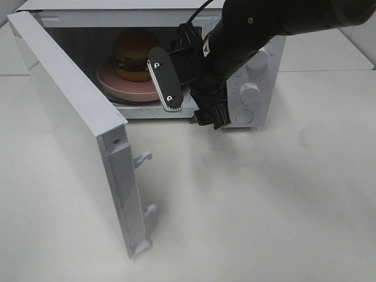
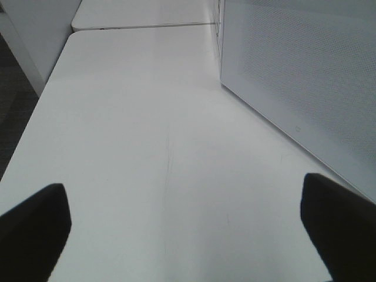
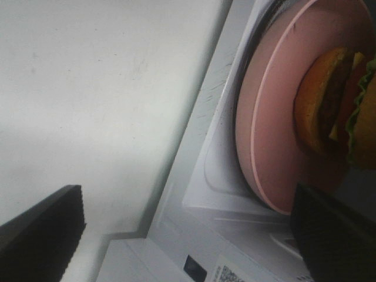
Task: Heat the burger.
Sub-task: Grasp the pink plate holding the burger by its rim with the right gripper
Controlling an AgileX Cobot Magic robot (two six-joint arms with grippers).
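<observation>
- The microwave door [image 1: 76, 135] stands swung wide open, nearest the camera, hinged at the left of the microwave [image 1: 258, 64].
- The right gripper [image 1: 185, 100] hangs just in front of the microwave's open mouth, its jaws spread apart and holding nothing.
- Deeper inside the microwave sits the pink plate [image 1: 114, 82], and the burger [image 1: 135, 56] rests on it.
- The left gripper [image 2: 188, 223], fingers wide apart and empty, hovers over the bare table [image 2: 147, 117] beside the microwave's open door.
</observation>
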